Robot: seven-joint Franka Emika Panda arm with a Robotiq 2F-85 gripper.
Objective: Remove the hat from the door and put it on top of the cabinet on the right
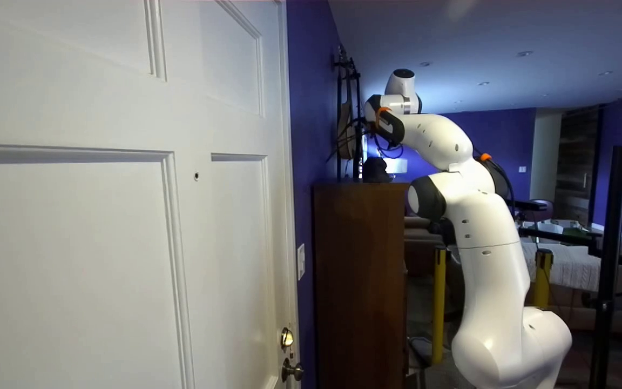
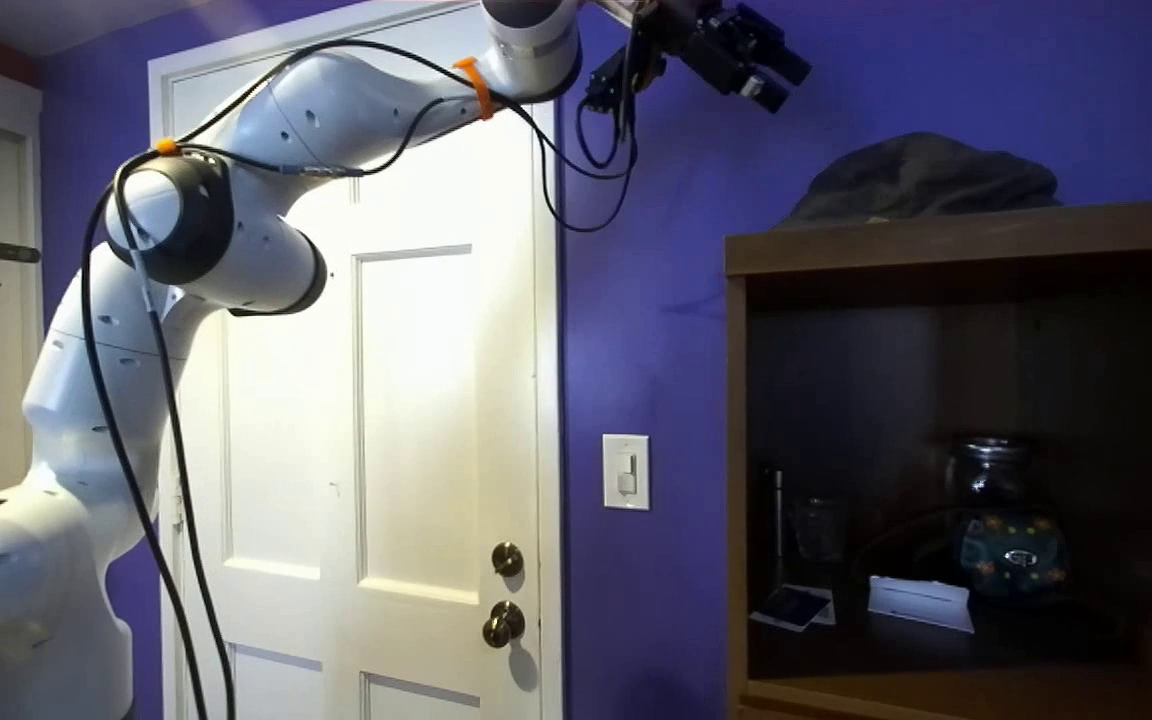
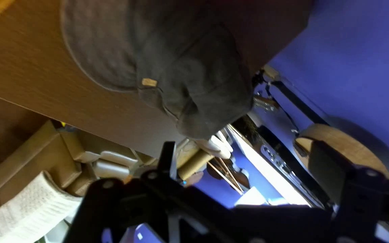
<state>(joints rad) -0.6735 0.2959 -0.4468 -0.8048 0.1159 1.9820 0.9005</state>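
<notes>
Pincer (image 3: 243,150), nearest in wrist view: spread wide, gripping nothing. Hat (image 3: 181,67) at eleven o'clock from it there, apart, lying on top of cabinet (image 2: 976,232). Placing looks done; best back slowly off first, then swing or close, lest hat shift.

Dark grey hat (image 2: 926,182), white door (image 2: 416,420), reddish-brown cabinet (image 1: 359,281), violet-blue wall (image 2: 671,370), black fingers (image 2: 784,62)
</notes>
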